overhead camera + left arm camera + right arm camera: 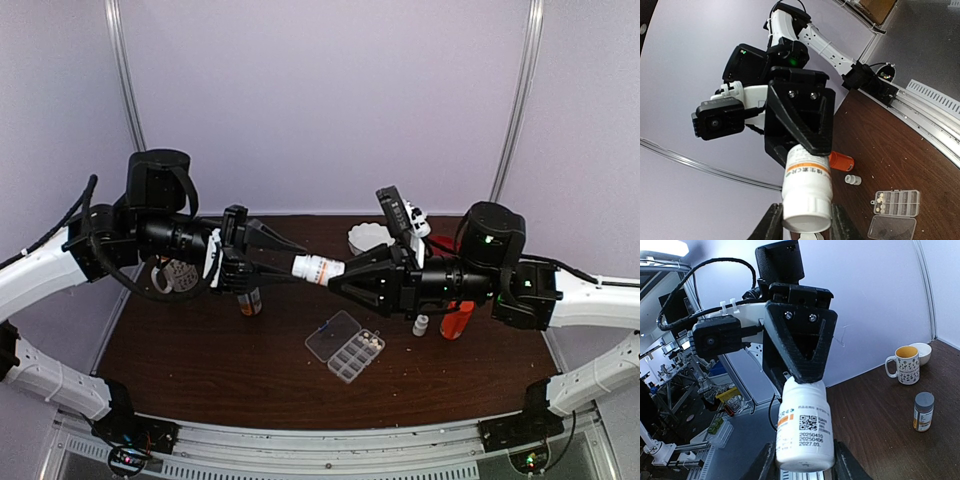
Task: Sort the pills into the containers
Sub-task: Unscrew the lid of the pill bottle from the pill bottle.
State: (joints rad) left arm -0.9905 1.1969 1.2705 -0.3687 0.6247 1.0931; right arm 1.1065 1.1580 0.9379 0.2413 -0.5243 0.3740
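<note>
Bottle is hanging level between both arms, right tool clamping its base, left tool pinching its cap; organizer is lying below.

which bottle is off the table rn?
The large white bottle with the orange-banded label, held in mid-air between the left tool and right tool. The orange bottle, tiny white bottle and grey-capped bottle sit on the table.

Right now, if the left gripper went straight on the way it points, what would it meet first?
The white bottle at its tip; right behind that, the right gripper gripping the far end.
</note>
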